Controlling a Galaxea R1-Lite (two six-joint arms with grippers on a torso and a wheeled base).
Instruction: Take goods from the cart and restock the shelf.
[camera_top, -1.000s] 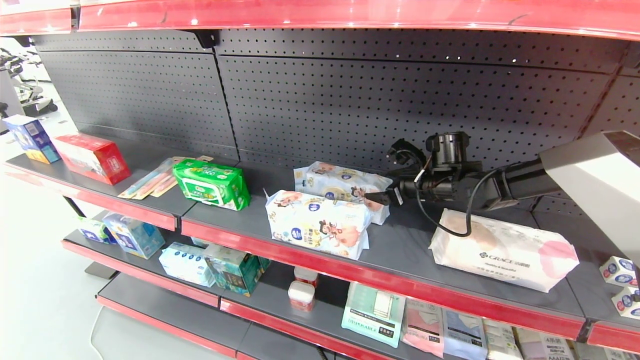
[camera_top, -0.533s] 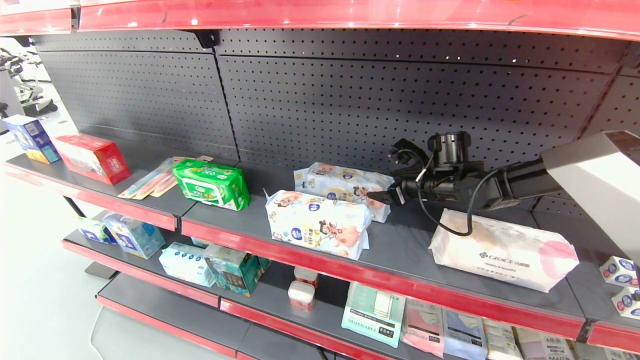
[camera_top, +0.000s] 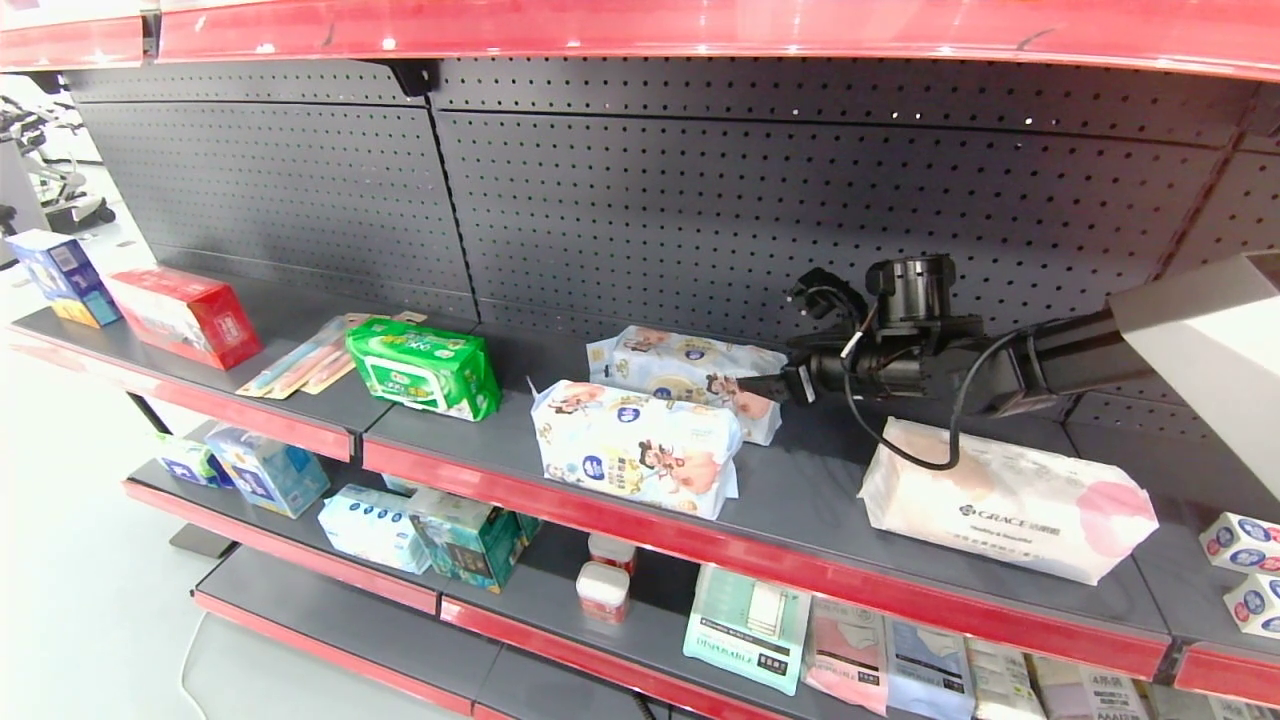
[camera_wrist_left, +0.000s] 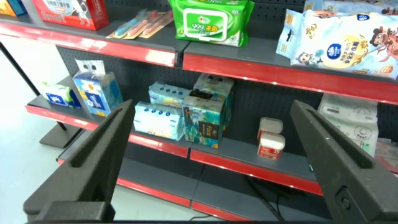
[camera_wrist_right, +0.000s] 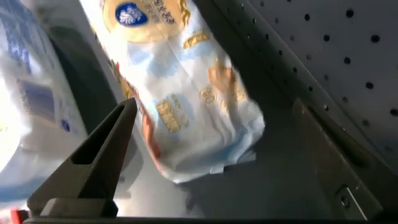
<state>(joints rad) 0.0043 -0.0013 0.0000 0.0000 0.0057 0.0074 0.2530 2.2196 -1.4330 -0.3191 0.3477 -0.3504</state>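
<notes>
Perforated metal backboard (camera_top: 650, 200), pillowy plastic pack (camera_top: 680, 375) before right tool (camera_wrist_right: 214, 104); it and left tool (camera_wrist_left: 211, 107) wide-spread, empty

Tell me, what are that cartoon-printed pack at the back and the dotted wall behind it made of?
Rear cartoon pack: looks like thin glossy plastic film, since it wrinkles, catches the light and puckers at its sealed end; what is inside cannot be seen. Back wall: probably painted sheet metal, matte dark grey, flat and rigid, with regular rows of punched holes.
</notes>
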